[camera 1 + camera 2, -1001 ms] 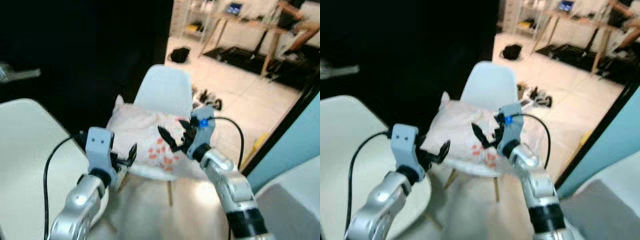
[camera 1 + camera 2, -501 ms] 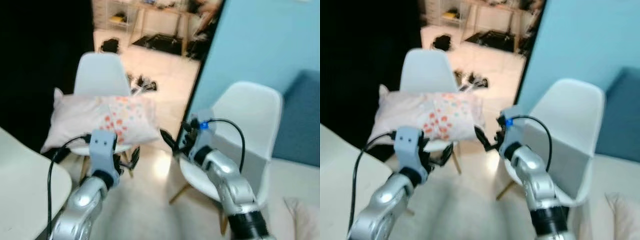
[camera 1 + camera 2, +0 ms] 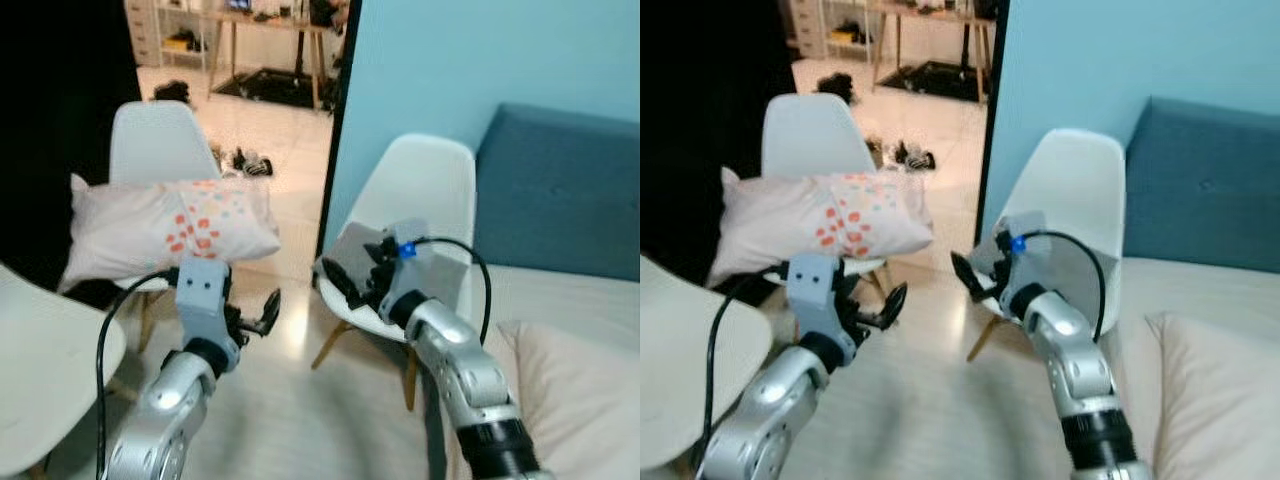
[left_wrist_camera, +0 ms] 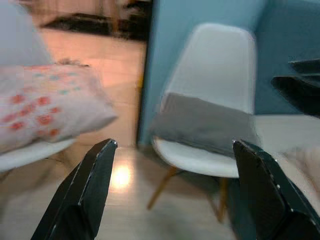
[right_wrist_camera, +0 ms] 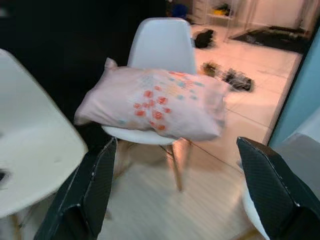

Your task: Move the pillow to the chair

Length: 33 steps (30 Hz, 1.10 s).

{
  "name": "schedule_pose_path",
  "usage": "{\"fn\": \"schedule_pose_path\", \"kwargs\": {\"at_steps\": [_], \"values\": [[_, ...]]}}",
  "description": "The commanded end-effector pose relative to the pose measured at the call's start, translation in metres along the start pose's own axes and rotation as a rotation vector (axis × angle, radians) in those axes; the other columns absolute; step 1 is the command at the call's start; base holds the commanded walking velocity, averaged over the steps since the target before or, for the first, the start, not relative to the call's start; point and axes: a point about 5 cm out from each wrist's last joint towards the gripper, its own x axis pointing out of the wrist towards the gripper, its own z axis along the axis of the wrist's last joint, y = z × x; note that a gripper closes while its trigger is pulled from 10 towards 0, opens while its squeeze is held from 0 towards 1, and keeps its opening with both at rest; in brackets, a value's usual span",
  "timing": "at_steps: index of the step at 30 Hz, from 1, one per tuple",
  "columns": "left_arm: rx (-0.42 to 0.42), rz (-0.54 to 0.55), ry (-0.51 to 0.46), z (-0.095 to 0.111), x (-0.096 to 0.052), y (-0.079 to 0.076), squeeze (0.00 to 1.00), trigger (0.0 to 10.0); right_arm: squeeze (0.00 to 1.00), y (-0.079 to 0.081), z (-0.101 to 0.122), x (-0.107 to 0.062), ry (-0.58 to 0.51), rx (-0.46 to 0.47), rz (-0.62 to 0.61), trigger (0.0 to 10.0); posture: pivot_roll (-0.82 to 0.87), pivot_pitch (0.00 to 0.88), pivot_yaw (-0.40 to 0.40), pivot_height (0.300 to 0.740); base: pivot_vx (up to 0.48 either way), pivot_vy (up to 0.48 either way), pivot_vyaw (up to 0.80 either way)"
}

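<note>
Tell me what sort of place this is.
Likely a home bedroom: white moulded chairs on wooden legs, a floral cushion on one, and a bed with a blue upholstered headboard.

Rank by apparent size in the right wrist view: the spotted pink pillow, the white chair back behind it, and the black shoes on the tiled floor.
1. Spotted pink pillow, largest.
2. White chair back.
3. Black shoes, smallest, though they lie farther from the camera, so true size is unsure.
</note>
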Motion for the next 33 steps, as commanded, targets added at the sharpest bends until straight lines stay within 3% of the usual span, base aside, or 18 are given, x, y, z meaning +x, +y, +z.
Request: {"fn": "schedule_pose_path", "kwargs": {"at_steps": [1,14,33], "values": [[-0.003,-0.018,-0.006,0.001,0.002,-0.004,0.0,10.0,0.0,-0.006,-0.005,-0.003,0.028,-0.002,-0.026,10.0,-0.03,0.0,-0.089,0.74,0.0,0.0,-0.73],[0.025,0.023,-0.027,0.002,0.002,0.004,0.0,10.0,0.0,-0.013,-0.007,-0.003,0.049,-0.009,-0.083,10.0,-0.03,0.0,-0.091,0.74,0.0,0.0,-0.73],[0.031,0.024,-0.059,0.004,0.002,0.005,0.0,10.0,0.0,-0.024,-0.011,-0.004,0.093,-0.048,-0.156,10.0,-0.03,0.0,-0.094,0.74,0.0,0.0,-0.73]]}}
